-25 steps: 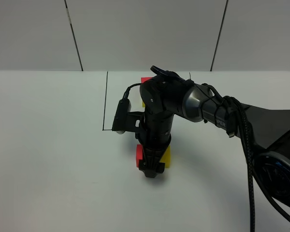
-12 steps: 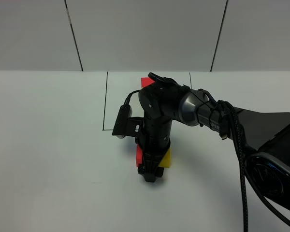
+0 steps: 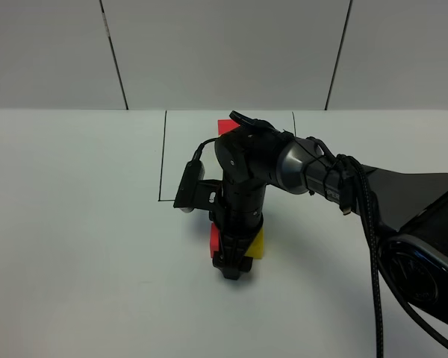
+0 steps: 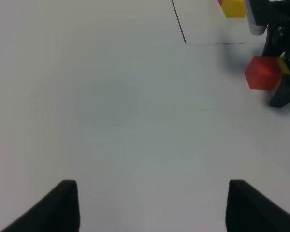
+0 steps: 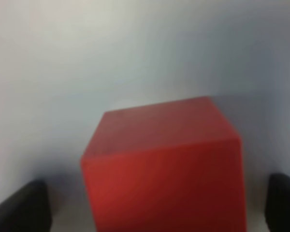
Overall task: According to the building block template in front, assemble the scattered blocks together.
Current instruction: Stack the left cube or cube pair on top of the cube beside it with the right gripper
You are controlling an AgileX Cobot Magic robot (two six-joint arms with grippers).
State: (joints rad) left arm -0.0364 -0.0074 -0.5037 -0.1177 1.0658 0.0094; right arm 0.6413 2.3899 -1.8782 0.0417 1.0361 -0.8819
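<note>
My right gripper (image 3: 232,262) points down at the white table (image 3: 75,224), and its jaws stand wide around the red cube (image 3: 215,240) and the yellow cube (image 3: 257,243), which sit side by side between them. I cannot tell if the pads already touch them. My left gripper (image 4: 150,205) hangs partly open over bare table, holding nothing. The building block template (image 3: 224,125) lies at twelve o'clock from the cubes, mostly hidden behind my arm. On my right arm some white letters show, but too small to read.
</note>
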